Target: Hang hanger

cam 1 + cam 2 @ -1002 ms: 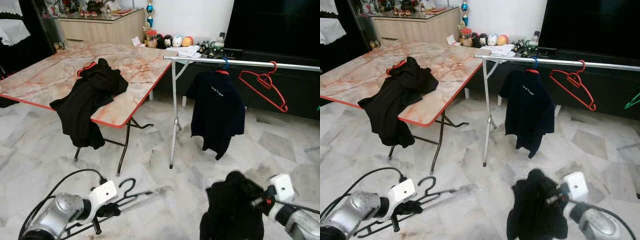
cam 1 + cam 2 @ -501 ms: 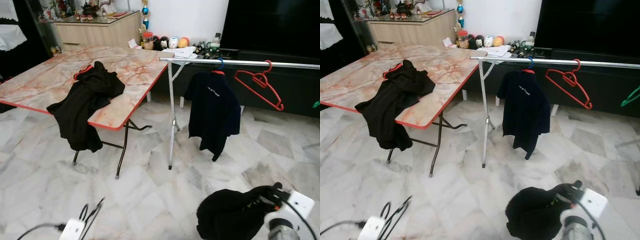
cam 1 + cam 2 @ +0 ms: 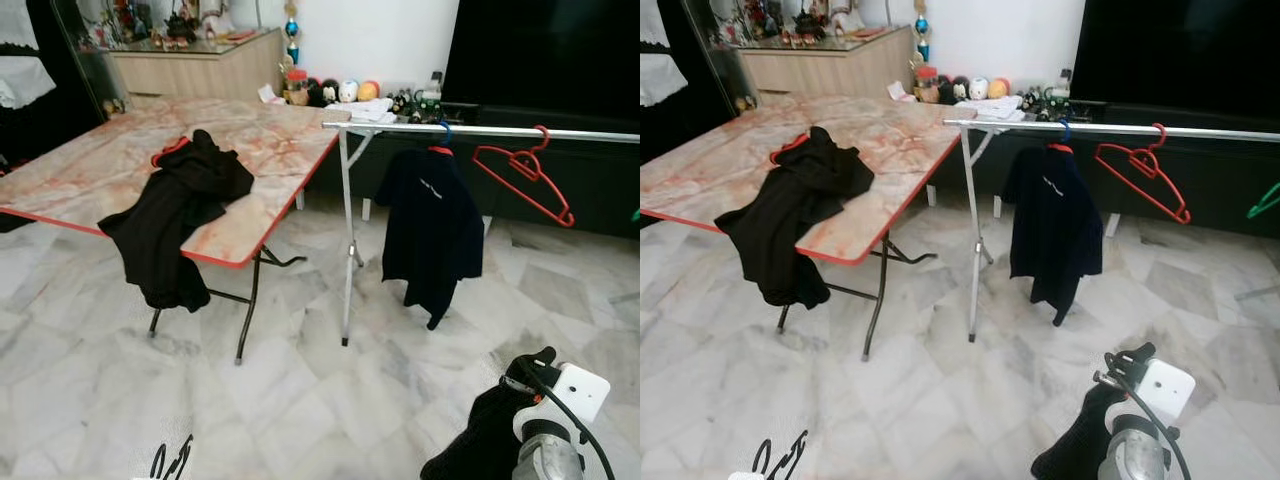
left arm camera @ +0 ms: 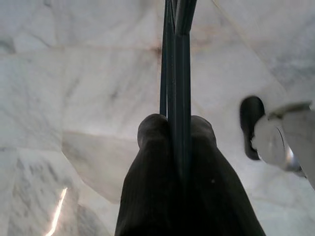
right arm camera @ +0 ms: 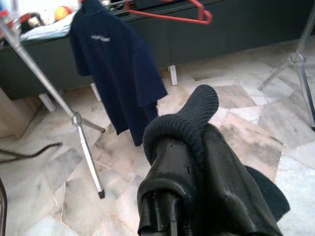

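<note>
A black wire hanger (image 4: pixel 175 59) is held in my left gripper (image 4: pixel 176 129), which is shut on its wires; its tip (image 3: pixel 171 461) pokes up at the bottom left of the head views. My right gripper (image 5: pixel 193 147) is shut on a black knit garment (image 3: pixel 482 440), low at the right. Ahead stands a silver clothes rail (image 3: pixel 480 128). On the rail hang a navy shirt (image 3: pixel 430 225) and a bare red hanger (image 3: pixel 525 172).
A marble-pattern folding table (image 3: pixel 110 160) stands at the left with another black garment (image 3: pixel 175 215) draped over its edge. Behind the rail is a dark TV unit (image 3: pixel 550 60). A green hanger (image 3: pixel 1265 200) shows at the far right. Marble floor lies between me and the rail.
The left arm has sunk toward the bottom of the head views. The left arm with the black hanger has dropped almost out of the picture, and the black garment still hangs low at the right.
</note>
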### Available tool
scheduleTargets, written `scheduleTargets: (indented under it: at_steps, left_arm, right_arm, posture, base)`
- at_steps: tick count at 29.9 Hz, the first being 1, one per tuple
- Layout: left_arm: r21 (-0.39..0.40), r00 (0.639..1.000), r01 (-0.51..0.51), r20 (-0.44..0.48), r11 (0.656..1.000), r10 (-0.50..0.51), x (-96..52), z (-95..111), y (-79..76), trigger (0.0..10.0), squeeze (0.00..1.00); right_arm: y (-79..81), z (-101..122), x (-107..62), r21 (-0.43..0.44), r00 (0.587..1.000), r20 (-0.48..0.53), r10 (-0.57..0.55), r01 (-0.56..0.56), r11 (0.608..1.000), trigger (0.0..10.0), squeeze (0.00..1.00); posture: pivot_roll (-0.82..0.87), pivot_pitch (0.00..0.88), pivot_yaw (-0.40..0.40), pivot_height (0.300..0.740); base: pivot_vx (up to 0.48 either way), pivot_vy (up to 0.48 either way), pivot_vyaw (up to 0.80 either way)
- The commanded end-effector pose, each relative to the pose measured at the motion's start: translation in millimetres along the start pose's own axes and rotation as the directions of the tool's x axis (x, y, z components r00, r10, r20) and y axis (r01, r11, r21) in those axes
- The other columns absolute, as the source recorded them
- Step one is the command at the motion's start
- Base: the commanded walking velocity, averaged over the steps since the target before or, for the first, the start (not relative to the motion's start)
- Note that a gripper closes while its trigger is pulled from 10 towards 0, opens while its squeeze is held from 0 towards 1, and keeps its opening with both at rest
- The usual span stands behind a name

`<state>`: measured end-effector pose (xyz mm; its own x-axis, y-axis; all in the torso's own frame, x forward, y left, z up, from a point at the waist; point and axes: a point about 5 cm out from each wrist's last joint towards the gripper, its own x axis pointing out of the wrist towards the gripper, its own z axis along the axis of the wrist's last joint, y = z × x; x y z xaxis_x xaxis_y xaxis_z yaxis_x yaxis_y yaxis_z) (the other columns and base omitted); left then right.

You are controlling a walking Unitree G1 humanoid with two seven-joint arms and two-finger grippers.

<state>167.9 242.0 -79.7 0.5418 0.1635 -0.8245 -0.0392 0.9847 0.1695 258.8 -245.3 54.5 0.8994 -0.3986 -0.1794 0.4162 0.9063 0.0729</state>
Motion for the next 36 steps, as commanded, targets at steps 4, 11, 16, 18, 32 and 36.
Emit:
scheduleTargets:
  at_steps: [4,11,16,18,32,36]
  left_arm:
    - [0.003,1.000,-0.019,-0.017,1.000,0.019,-0.3,-2,6.2,10.0,0.00]
    - [0.003,0.998,-0.015,-0.059,1.000,0.015,-1.4,-12,2.5,10.0,0.00]
    - [-0.011,0.997,-0.015,-0.079,1.000,0.015,-2.2,-18,0.0,10.0,0.00]
    - [-0.012,0.996,-0.016,-0.087,1.000,0.015,-2.7,-20,0.7,10.0,0.00]
    - [-0.039,0.994,-0.041,-0.100,0.998,0.037,-5.2,-25,16.7,10.0,0.00]
    - [-0.043,0.995,-0.036,-0.094,0.998,0.032,-4.3,-22,14.5,10.0,0.00]
  right_arm:
    - [16.1,18,6.1,0.003,0.998,0.060,0.036,-0.036,0.999,10.0,0.00]
    - [27.0,25,10.0,-0.003,0.995,0.084,0.059,-0.059,0.998,10.0,0.00]
    - [30.1,28,11.8,-0.039,0.993,0.091,0.074,-0.070,0.997,10.0,0.00]
    - [30.9,29,12.8,-0.038,0.992,0.098,0.075,-0.072,0.997,10.0,0.00]
    - [46.5,40,23.0,-0.061,0.985,0.131,0.109,-0.102,0.993,10.0,0.00]
    - [47.8,42,24.5,-0.074,0.984,0.135,0.115,-0.106,0.992,10.0,0.00]
  posture:
    - [-0.09,0.000,0.102,0.740]
    - [-0.06,0.000,0.093,0.740]
    - [-0.06,0.000,0.089,0.740]
    - [-0.06,0.000,0.088,0.740]
    - [-0.05,0.000,0.089,0.740]
    - [-0.05,0.000,0.089,0.740]
  base:
    - [0.000,0.480,0.00]
    - [0.000,0.480,0.00]
    - [0.000,0.480,0.00]
    - [0.000,0.480,0.00]
    - [0.000,0.480,0.00]
    - [0.000,0.477,0.00]
